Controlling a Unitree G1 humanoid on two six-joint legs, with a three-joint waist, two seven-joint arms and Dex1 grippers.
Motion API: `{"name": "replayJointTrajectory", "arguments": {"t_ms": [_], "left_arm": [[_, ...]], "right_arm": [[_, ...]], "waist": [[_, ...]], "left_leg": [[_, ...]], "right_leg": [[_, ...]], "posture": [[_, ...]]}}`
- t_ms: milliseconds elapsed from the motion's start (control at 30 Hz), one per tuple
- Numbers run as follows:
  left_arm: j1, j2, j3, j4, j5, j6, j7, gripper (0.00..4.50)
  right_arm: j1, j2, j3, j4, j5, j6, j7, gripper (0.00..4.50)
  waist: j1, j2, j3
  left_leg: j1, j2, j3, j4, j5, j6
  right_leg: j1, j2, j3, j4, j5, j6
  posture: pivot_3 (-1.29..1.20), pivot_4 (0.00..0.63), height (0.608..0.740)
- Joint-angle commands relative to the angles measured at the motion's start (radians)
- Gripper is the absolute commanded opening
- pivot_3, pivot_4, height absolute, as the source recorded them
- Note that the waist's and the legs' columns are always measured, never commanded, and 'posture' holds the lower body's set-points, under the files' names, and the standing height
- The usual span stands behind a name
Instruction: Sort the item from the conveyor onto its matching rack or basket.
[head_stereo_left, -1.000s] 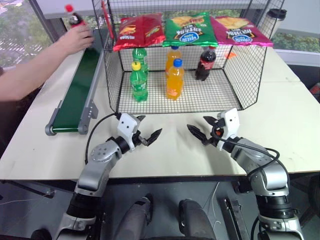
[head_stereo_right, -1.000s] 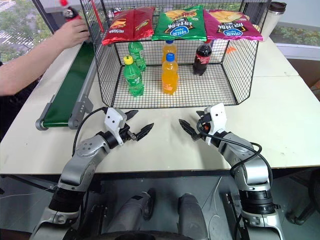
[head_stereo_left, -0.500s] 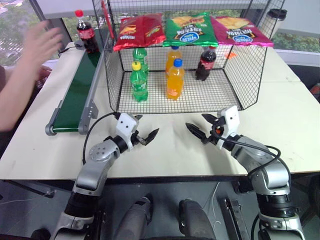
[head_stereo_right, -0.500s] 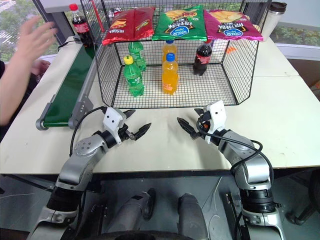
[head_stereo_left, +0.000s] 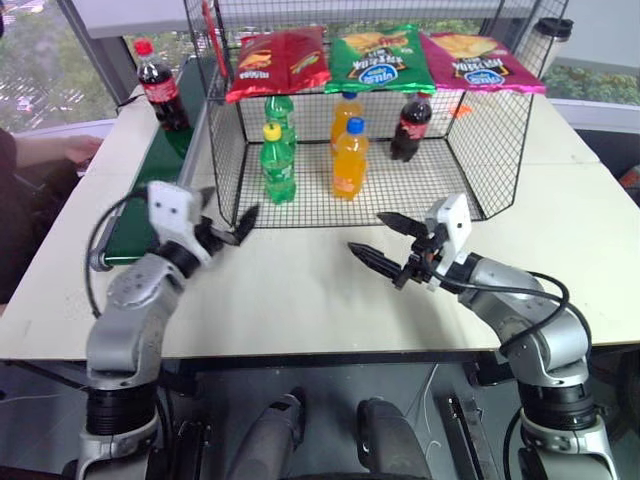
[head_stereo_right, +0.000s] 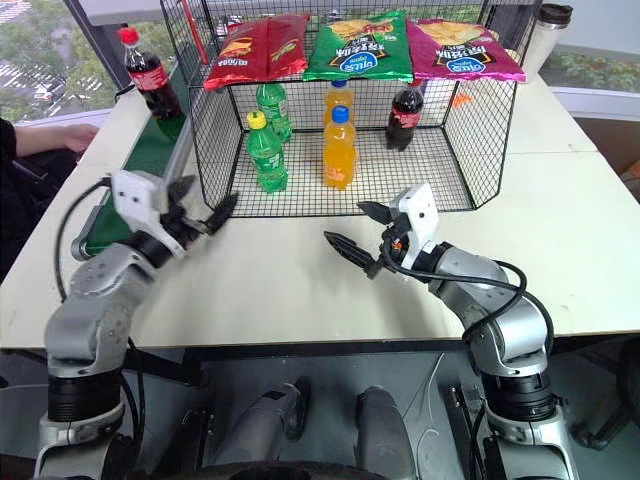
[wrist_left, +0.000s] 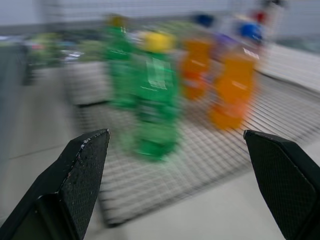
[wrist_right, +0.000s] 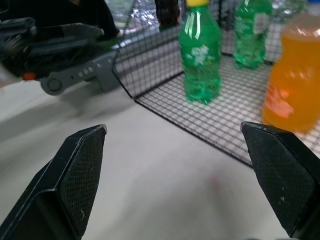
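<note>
Both the left claw (head_stereo_left: 222, 226) and right claw (head_stereo_left: 385, 240) gape wide, empty, above the table (head_stereo_left: 300, 290).

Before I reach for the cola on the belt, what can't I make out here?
- Belt, head views: near end behind the left gripper.
- Cola bottle, head views: script too small to read.
- Green bottles, left wrist view: blurred.
- Right wrist view: orange bottle cut by the edge.
</note>
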Motion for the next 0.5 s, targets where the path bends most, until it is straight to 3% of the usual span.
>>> {"name": "replayJointTrajectory", "arguments": {"t_ms": [33,233,500], "left_arm": [[-0.033,-0.015,0.115,-0.034,-0.039,0.018,0.114,4.5],[-0.028,-0.01,0.227,0.04,0.02,-0.047,0.259,4.5],[0.019,0.035,0.252,0.14,0.068,-0.126,0.277,4.5]], "right_arm": [[-0.03,0.007,0.007,-0.03,0.018,-0.031,0.015,4.45],[-0.059,0.003,0.027,0.007,0.018,-0.054,0.048,4.45],[-0.074,-0.004,0.056,-0.029,0.039,-0.065,0.106,4.45]], "waist": [[0.0,0.0,0.0],[0.001,-0.001,0.0],[0.003,-0.001,0.0]], "left_leg": [[0.0,0.0,0.0,0.0,0.0,0.0],[0.0,0.0,0.001,0.0,0.0,0.0],[0.0,0.0,0.001,0.0,0.0,0.0]], "right_leg": [[0.0,0.0,0.0,0.0,0.0,0.0],[0.0,0.0,0.0,0.0,0.001,0.001],[0.0,0.0,0.0,-0.001,0.004,-0.003]], "posture": [[0.0,0.15,0.738],[0.0,0.15,0.738],[0.0,0.15,0.738]]}}
